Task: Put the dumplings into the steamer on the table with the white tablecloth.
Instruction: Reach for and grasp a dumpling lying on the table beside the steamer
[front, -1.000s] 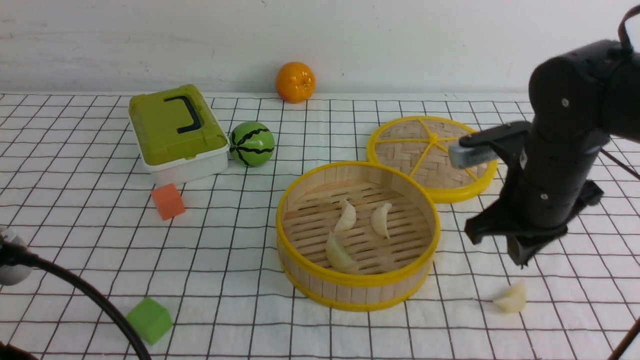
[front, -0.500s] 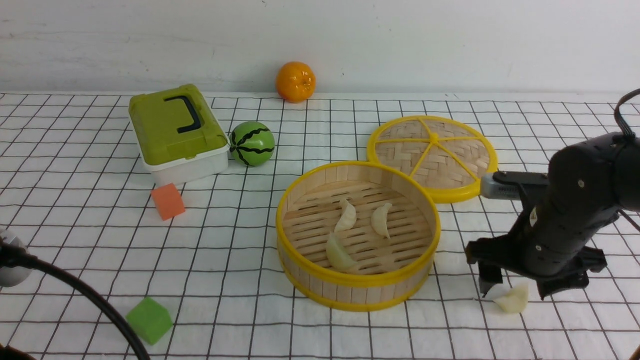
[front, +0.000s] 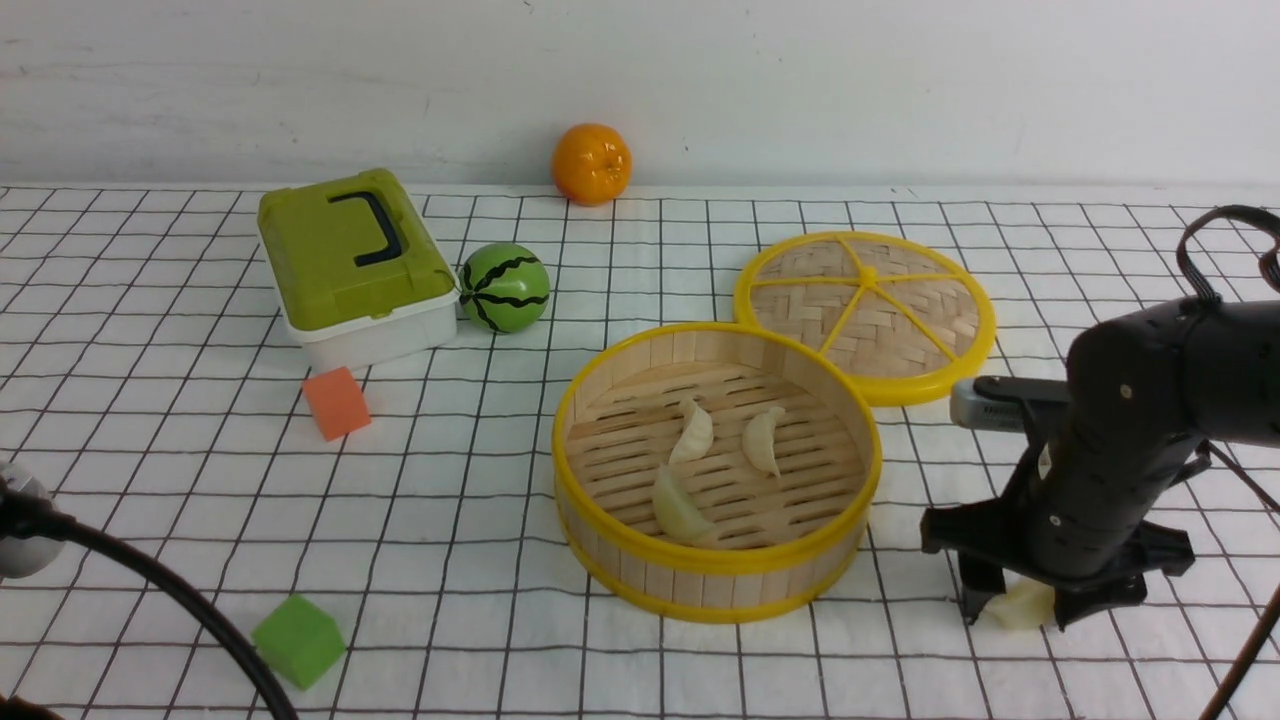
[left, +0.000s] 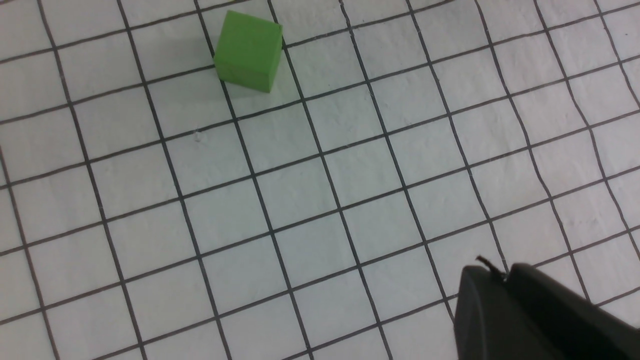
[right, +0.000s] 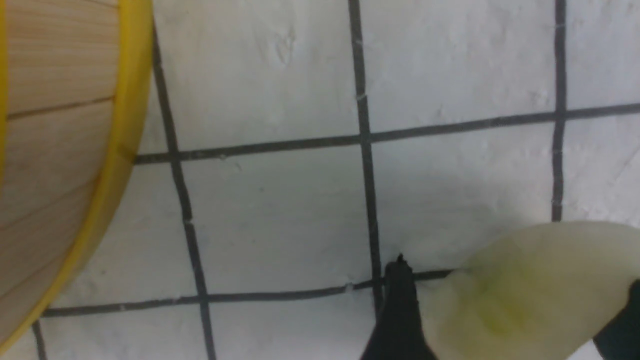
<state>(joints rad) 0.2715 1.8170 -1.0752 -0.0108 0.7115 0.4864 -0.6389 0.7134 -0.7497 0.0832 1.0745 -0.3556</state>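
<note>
The steamer (front: 700, 565), a round bamboo basket with yellow rims, stands right of centre on the white tablecloth (front: 450, 520). Three cream dumplings (front: 693, 432) (front: 763, 440) (front: 676, 505) lie on its slatted floor. Another dumpling (front: 1020, 606) (right: 530, 290) lies on the cloth to the steamer's right. My right gripper (front: 1024, 612) (right: 515, 295) is down at the cloth and open, one finger on each side of this dumpling. The steamer's rim (right: 120, 150) shows in the right wrist view. My left gripper (left: 500, 272) is shut and empty over bare cloth.
The flat woven lid (front: 865, 315) lies behind the steamer, touching it. A green lidded box (front: 350, 260), a watermelon ball (front: 504, 287) and an orange (front: 591, 163) are at the back left. An orange cube (front: 336, 402) and a green cube (front: 298, 640) (left: 248, 51) sit on the left.
My right arm has come down from above to the loose dumpling. Its gripper has opened and lowered around the dumpling. The left arm has stayed put.
</note>
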